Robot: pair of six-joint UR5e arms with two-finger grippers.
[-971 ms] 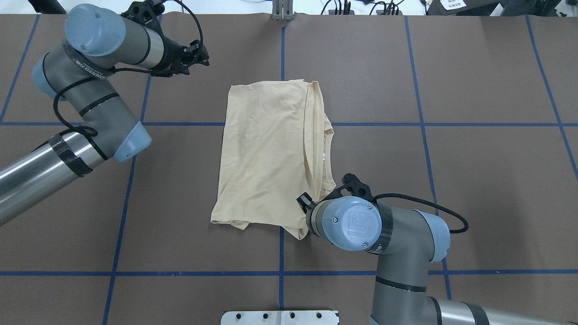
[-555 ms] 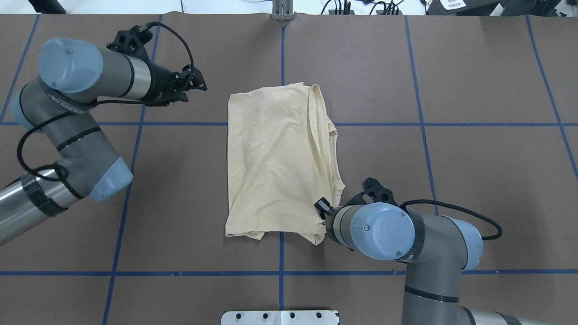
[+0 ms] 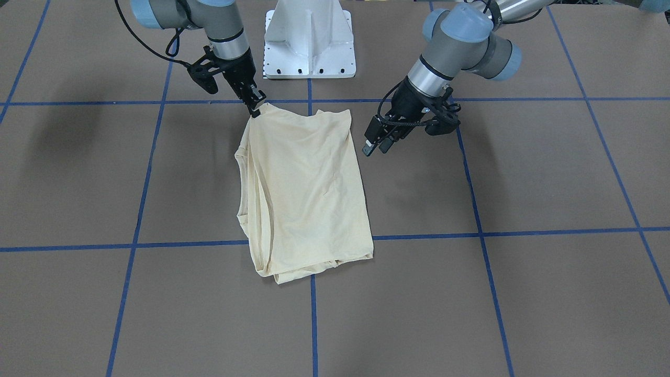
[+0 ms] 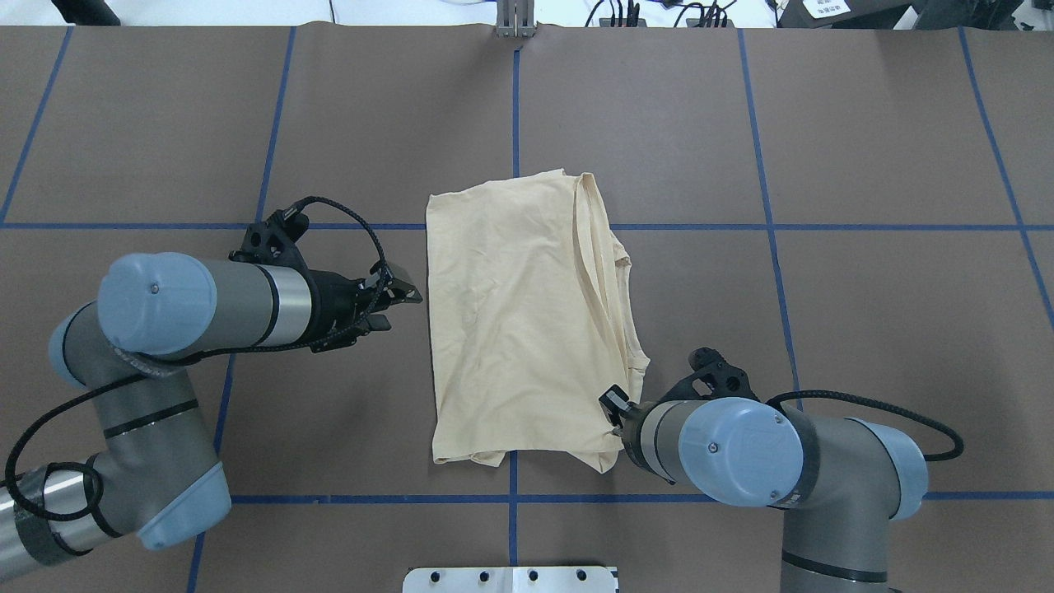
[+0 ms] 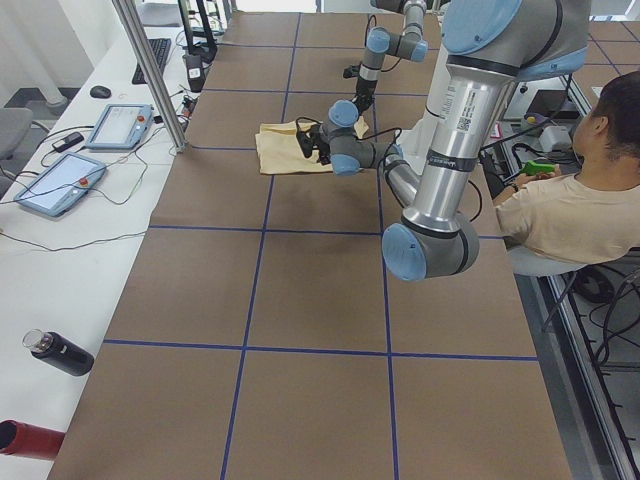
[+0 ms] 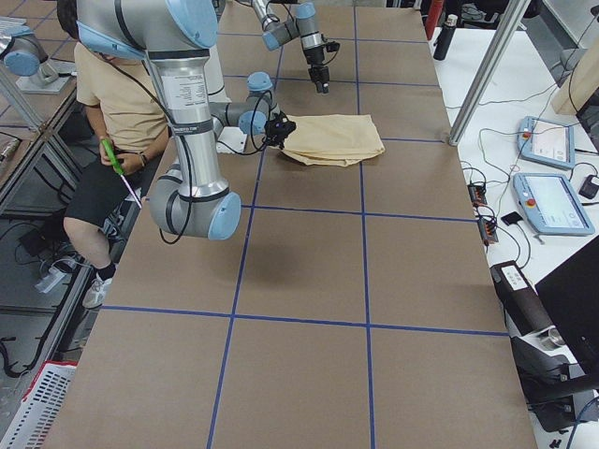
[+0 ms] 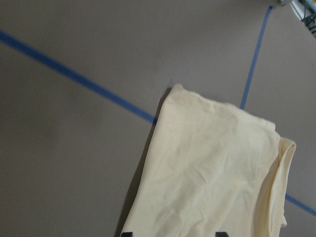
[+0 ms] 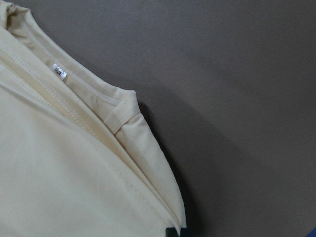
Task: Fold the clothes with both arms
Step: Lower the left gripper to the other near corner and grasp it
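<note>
Leftmost in the overhead view, left arm (image 4: 206, 309): elbow bent close to the table's near edge, forearm level and aimed rightward at the shirt. At its tip, left gripper (image 4: 402, 309), fingers spread wide with nothing between them, hanging just beside the garment's left edge and apart from it. Same spread seen from the left wrist camera, with two dark fingertips (image 7: 127, 233) at the bottom of that view and the cloth lying on the table beyond them.

Next, at the middle of the brown table (image 4: 865, 329), T-shirt (image 4: 519, 321): pale cream-yellow, folded into a rough rectangle, plain side up, lying over the crossing of the blue tape lines (image 4: 766, 123). Smooth along the left edge, with stacked hems and seams bunched along the right edge. Small white neck tag (image 8: 59, 70) lying among those layers, seen from the right wrist camera. Nearer the robot and in line with the shirt, white base pedestal (image 4: 510, 579).

Further right, at the shirt's near right corner, right gripper (image 4: 613, 409): fingers pressed together on the cloth, pinching that corner. From the front-facing camera, corner drawn up into a small peak at the fingertips, rest of the garment flat on the table. Behind the gripper, right arm (image 4: 741, 449), wrist just off the shirt's edge, forearm running down toward the near edge.
</note>
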